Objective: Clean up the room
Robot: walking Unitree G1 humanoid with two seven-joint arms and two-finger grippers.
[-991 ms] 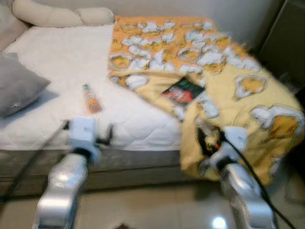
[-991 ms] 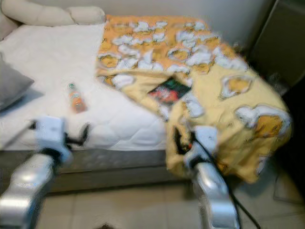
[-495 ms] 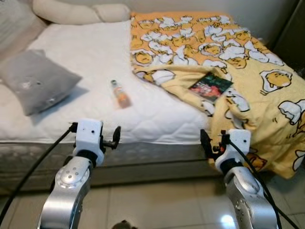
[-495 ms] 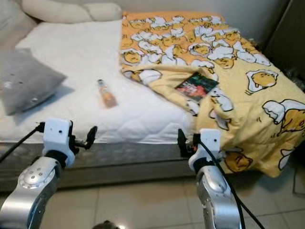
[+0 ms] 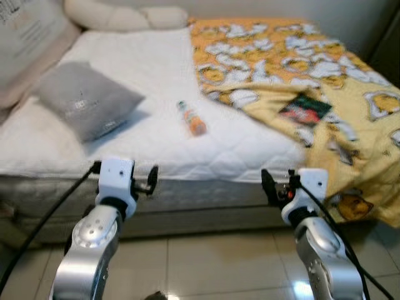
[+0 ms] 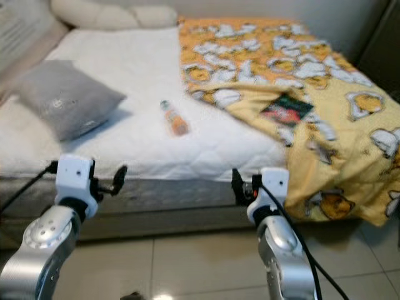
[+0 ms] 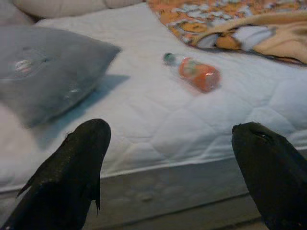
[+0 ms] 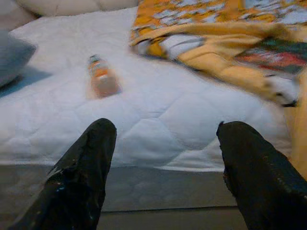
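A small orange bottle [image 5: 192, 119] with a green cap lies on its side on the white mattress [image 5: 137, 75], also seen as the bottle [image 7: 194, 73] and the bottle [image 8: 101, 78] in the wrist views. A dark book or packet [image 5: 305, 109] rests on the yellow and orange egg-print blanket [image 5: 294, 56]. A grey pillow [image 5: 87, 106] lies at the left. My left gripper [image 5: 152, 178] and right gripper [image 5: 267, 184] are held in front of the bed's edge, both open and empty, short of the bottle.
Cream pillows [image 5: 125, 17] lie at the head of the bed, a large pale cushion [image 5: 28, 44] at far left. The blanket hangs over the bed's right side. Tiled floor [image 5: 206, 262] lies between me and the bed frame. Something dark [image 5: 390, 37] stands at far right.
The whole view has shifted right, so the camera has turned left; the grey pillow has come further into view. Both arms keep their pose, grippers still open.
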